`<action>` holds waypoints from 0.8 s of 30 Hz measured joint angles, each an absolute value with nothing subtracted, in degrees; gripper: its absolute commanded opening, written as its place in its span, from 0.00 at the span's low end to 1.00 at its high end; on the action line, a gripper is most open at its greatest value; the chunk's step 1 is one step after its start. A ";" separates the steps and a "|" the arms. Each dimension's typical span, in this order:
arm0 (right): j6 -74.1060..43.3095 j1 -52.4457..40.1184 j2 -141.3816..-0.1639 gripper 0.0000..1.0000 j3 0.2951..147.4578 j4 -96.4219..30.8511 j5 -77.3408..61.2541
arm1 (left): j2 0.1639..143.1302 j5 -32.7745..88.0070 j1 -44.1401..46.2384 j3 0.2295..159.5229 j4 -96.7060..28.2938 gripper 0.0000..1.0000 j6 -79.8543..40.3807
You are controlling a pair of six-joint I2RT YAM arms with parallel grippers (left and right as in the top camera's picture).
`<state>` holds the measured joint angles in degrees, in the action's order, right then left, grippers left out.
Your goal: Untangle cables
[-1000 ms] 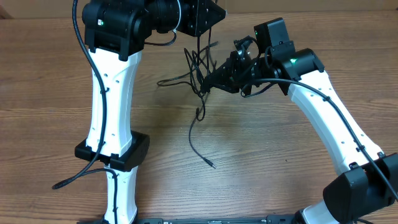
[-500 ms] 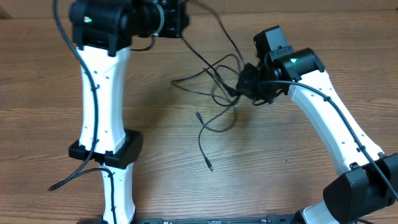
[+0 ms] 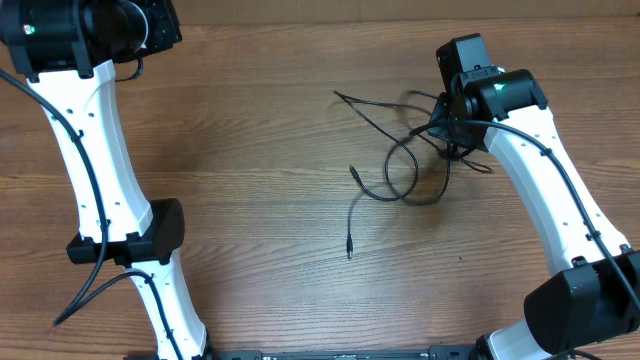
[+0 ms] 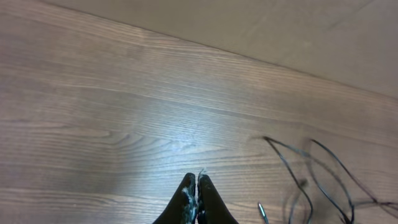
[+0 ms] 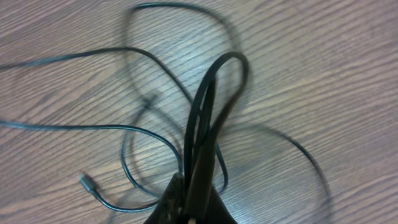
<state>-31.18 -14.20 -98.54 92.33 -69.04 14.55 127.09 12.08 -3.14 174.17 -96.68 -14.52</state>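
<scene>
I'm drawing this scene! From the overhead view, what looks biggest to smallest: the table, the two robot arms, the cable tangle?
1. table
2. left arm and right arm, about alike; both rise toward the camera, so unsure
3. cable tangle

White arms [image 3: 85, 130] carry black joints [image 3: 150, 235], black wires [image 3: 90, 292], green lights [image 3: 497, 86].
</scene>
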 measured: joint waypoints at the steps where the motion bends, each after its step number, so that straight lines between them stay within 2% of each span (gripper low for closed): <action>1: -30.26 -14.39 -98.54 0.04 92.33 -68.90 14.55 | 127.09 11.66 -3.05 174.17 -96.71 0.04 -15.18; 5: -19.14 -16.36 -98.54 0.04 93.65 -67.16 5.63 | 127.09 11.05 0.60 174.17 -96.71 0.12 -16.64; 10: -5.65 -20.56 -98.41 0.05 99.00 -66.92 -10.85 | 127.09 11.05 6.42 174.17 -96.71 0.15 -15.94; 14: -5.48 -21.08 -96.66 0.06 103.02 -67.70 -7.46 | 127.09 11.07 9.78 174.17 -96.71 0.19 -14.41; 16: -8.01 -20.16 -95.72 0.18 103.59 -69.23 -2.35 | 127.09 11.07 10.26 174.17 -96.71 0.22 -13.87; 18: -11.22 -18.22 -95.07 0.29 103.61 -71.79 3.77 | 127.09 11.07 10.52 174.17 -96.71 0.30 -13.41; 24: -16.45 -9.54 -95.02 0.49 103.61 -76.12 11.73 | 127.07 12.78 11.57 171.59 -96.68 0.54 -13.15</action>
